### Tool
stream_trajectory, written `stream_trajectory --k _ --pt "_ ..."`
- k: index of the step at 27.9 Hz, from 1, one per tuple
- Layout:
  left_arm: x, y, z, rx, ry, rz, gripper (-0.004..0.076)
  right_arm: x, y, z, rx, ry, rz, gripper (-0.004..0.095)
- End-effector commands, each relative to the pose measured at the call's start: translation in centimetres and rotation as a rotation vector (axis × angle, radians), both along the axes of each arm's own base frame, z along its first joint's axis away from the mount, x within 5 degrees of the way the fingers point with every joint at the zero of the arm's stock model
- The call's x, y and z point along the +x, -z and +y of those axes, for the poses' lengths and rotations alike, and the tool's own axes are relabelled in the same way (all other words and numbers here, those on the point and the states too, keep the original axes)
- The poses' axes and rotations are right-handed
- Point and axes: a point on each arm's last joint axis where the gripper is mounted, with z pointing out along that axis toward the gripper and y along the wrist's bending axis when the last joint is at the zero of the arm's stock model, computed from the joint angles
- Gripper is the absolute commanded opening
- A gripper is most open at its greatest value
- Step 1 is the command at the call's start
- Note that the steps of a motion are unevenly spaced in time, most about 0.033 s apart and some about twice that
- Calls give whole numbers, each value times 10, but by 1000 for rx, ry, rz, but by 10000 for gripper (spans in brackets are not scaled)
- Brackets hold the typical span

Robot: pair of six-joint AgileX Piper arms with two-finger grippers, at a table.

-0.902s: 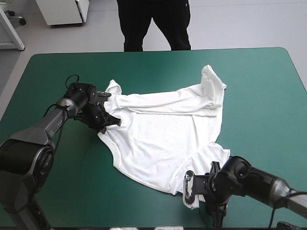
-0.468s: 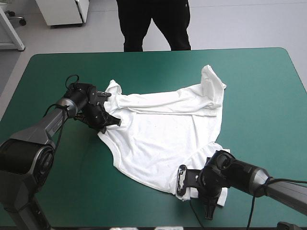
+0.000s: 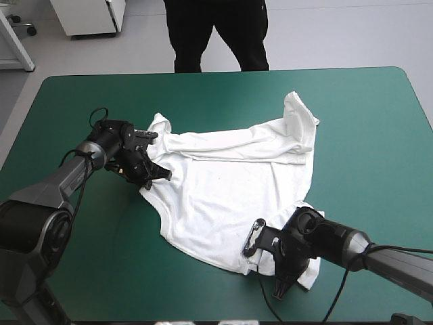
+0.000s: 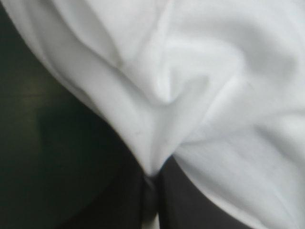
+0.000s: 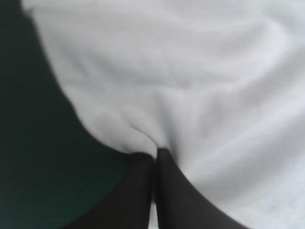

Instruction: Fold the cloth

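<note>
Found left pincer [image 4: 151,179] clenched on a pinch of the white T-shirt [image 3: 230,183] at the garment's left edge, cloth peaking up from between the black fingers [image 4: 119,210]. Found right pincer [image 5: 156,152] likewise clamped on the T-shirt's near edge. Judged both grips as anchors at opposite edges, suited to drawing or lifting the cloth. Observed T-shirt lying spread but wrinkled mid-desk on the teal-green cover [image 3: 365,122]. Assessed no fold as yet made.

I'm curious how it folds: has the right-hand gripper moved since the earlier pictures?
Yes. In the high view the right gripper, shut on the T-shirt, has shifted leftward along the table's near edge and slightly away from it.
</note>
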Motion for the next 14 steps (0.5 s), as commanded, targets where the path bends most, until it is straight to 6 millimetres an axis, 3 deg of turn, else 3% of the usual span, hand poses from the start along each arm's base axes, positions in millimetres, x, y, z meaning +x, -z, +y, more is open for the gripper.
stream_trajectory --k 1,8,12,13,14 --pt "-23 -72 -1 -91 0 -204 -9 31 -32 -3 93 87 -259 -17" --pt "-81 -198 12 -178 23 -613 -9 43 -166 -38 249 292 -594 -17" --pt "-114 -268 20 -241 22 -877 -9 32 -245 -58 385 387 -771 -17" --pt "-127 -297 22 -283 21 -991 -9 24 -281 -68 454 422 -855 -17" --pt "-133 -312 23 -306 21 -1049 -9 21 -296 -72 484 426 -892 -17"
